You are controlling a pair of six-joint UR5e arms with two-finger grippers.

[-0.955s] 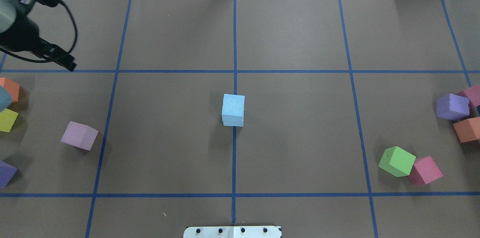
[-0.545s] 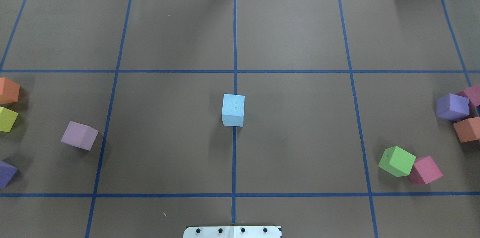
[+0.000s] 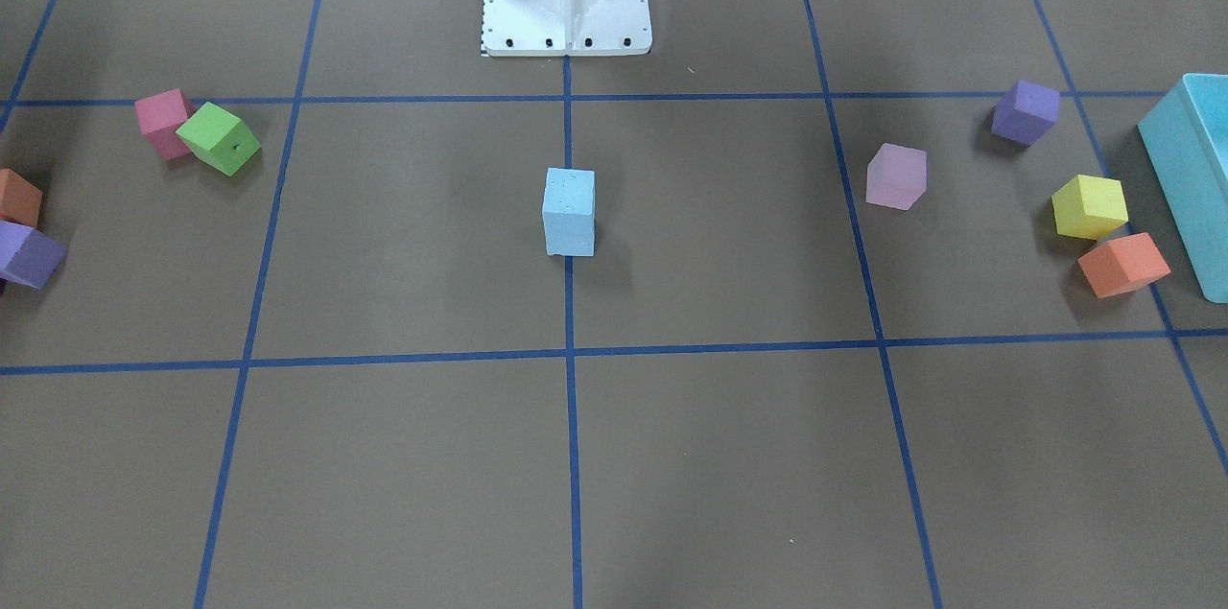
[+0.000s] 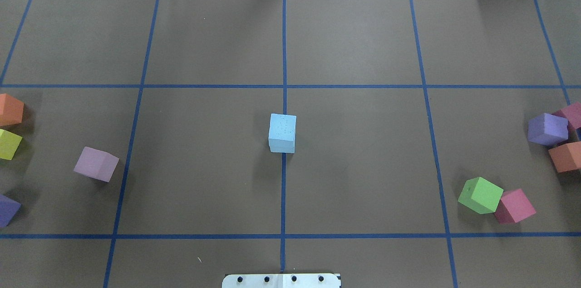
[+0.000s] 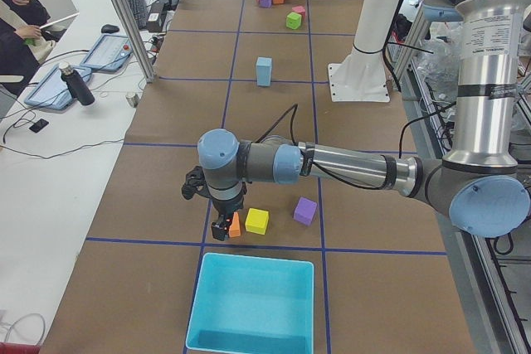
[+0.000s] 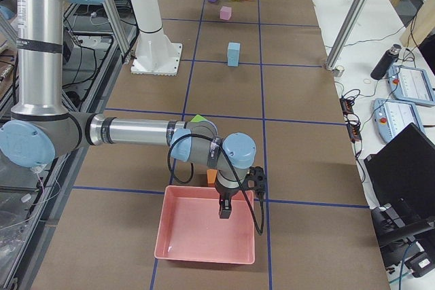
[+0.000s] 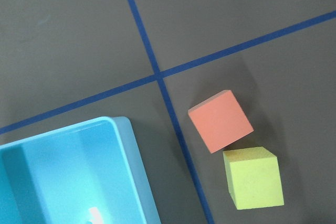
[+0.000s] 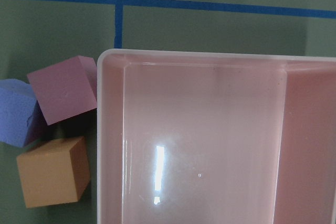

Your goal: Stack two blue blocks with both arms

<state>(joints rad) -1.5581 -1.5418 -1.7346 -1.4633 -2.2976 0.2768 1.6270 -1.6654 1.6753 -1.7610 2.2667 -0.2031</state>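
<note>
Change: the left arm's black end, which stood in the overhead view's upper-left corner a second ago, is gone from that view. The blue stack has not shifted.
Task's thing: the two blue blocks (image 4: 282, 133) stand one on the other on the centre tape line of the table (image 4: 363, 165), well apart from both arms.
Left side: the left gripper (image 5: 219, 231) hangs high by an orange cube (image 5: 235, 224), near the rim of the teal box (image 5: 250, 304). Fingers apart or together: cannot tell.
Right side: the right gripper (image 6: 225, 212) hangs over the pink tray (image 6: 204, 236). Its state cannot be told either.
Teal box inside: a glossy floor with a spot of reflected light.
Pink tray inside: a glossy floor with a streak of glare.
Around the tray: a magenta cube (image 8: 63, 88), a violet cube (image 8: 16, 111) and a tan-orange cube (image 8: 50, 171) crowd its outer wall.
Elsewhere: a yellow cube (image 7: 253, 178) lies just beside the orange one. A green cube (image 4: 480, 195) touches a pink cube (image 4: 514, 206).
</note>
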